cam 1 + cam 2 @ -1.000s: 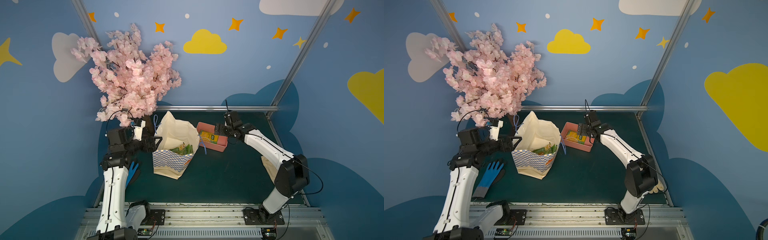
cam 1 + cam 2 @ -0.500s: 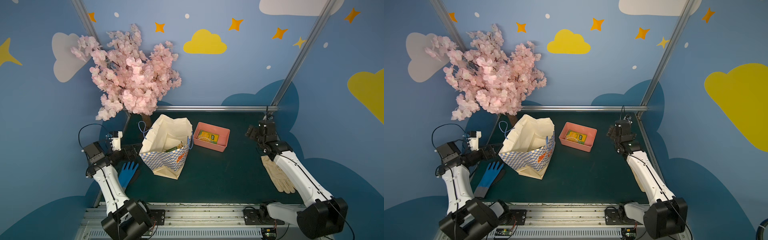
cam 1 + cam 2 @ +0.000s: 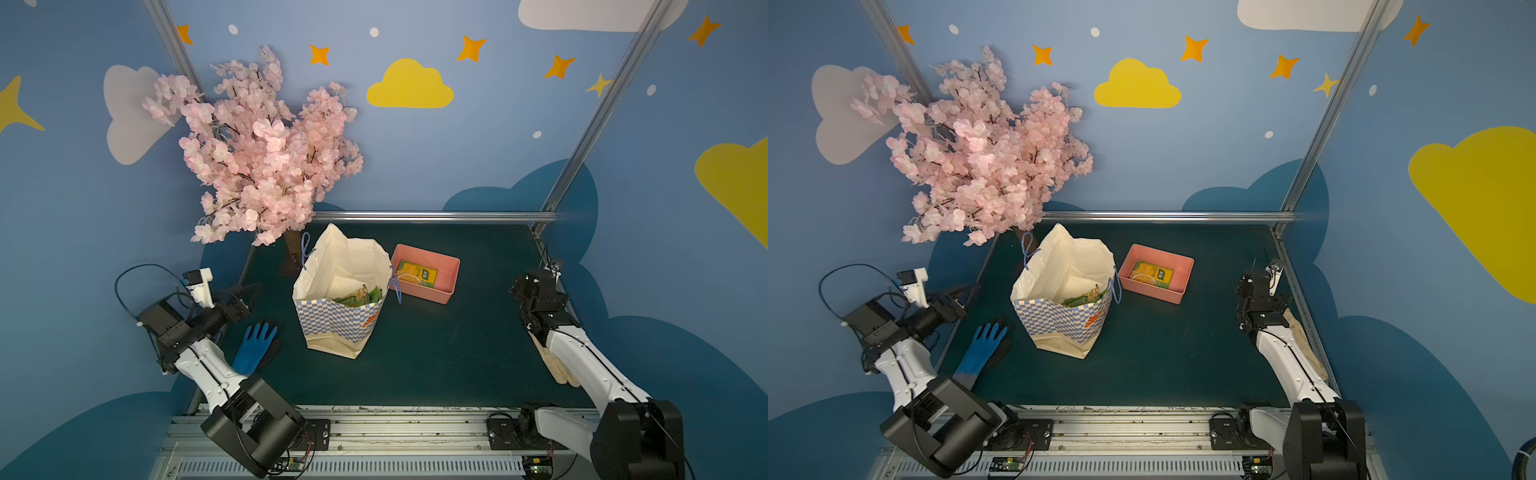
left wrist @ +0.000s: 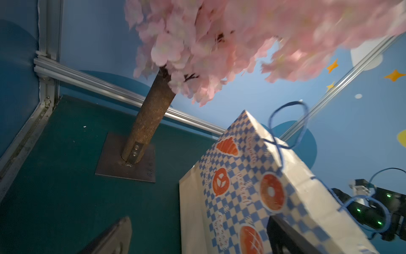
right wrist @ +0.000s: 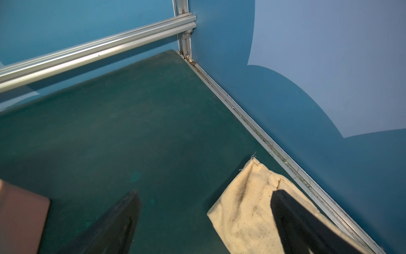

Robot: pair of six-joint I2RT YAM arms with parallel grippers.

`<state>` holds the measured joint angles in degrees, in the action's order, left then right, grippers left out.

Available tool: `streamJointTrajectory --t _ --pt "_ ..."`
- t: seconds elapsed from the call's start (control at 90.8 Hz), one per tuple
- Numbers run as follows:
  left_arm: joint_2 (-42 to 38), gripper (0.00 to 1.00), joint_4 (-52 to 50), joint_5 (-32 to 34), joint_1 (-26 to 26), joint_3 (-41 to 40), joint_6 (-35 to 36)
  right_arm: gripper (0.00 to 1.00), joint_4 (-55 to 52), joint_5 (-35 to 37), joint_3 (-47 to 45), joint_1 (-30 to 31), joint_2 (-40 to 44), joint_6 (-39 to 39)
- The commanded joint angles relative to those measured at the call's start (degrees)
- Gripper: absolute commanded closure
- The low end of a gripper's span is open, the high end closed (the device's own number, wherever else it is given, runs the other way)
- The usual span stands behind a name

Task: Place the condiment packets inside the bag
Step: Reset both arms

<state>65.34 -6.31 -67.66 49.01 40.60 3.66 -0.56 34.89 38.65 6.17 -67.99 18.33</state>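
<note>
The checkered cream bag (image 3: 337, 322) (image 3: 1059, 328) stands open mid-table, and green condiment packets (image 3: 360, 296) (image 3: 1084, 296) show inside it. One yellow-green packet (image 3: 417, 273) (image 3: 1151, 274) lies in the pink tray (image 3: 424, 294) (image 3: 1152, 293) right of the bag. My left gripper (image 3: 246, 291) (image 3: 964, 291) (image 4: 198, 220) hovers open to the left of the bag (image 4: 246, 182), apart from it. At the table's right edge my right gripper (image 3: 524, 286) (image 3: 1250, 284) (image 5: 205, 194) is open and empty, low over the mat.
A pink blossom tree (image 3: 266, 153) stands at the back left on a metal base plate (image 4: 114, 167). A blue glove (image 3: 255, 347) lies at the front left. A cream glove (image 5: 246, 206) (image 3: 555, 368) lies under my right arm by the right rail.
Both arms have pulled back. The left gripper left the bag's rim and went out left. The right gripper left the tray and went to the right edge.
</note>
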Motion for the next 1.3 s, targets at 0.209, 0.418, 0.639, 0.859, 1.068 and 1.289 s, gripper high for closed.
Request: streamJointTrajectory --t 0.209,0.418,0.639,0.859,1.068,1.289 --pt "-2.3 0.0 38.93 41.17 -38.83 -21.76 1.17 0.02 22.78 -6.41 -10.13 -3.45 -7.3 -10.16" --pt "17.85 0.0 50.21 44.59 -40.67 -17.05 -5.81 0.02 35.33 -13.62 -15.78 -3.49 -9.65 -13.91" --pt "20.63 0.0 47.67 49.16 -41.34 -14.76 -6.68 0.02 42.29 -16.69 -15.91 -3.38 -15.6 -14.19" --pt "17.27 0.0 59.64 56.46 -43.16 -23.99 -6.49 0.02 42.77 -18.48 -17.45 -2.52 -13.75 -16.87" --pt "22.83 0.0 67.56 67.9 -49.33 -24.37 -3.09 0.02 35.06 -25.42 -12.37 -1.87 -16.0 -20.89" --pt "22.78 0.0 63.16 68.15 -50.33 -22.53 -2.07 0.02 33.59 -27.49 -11.43 -3.97 -16.09 -19.43"
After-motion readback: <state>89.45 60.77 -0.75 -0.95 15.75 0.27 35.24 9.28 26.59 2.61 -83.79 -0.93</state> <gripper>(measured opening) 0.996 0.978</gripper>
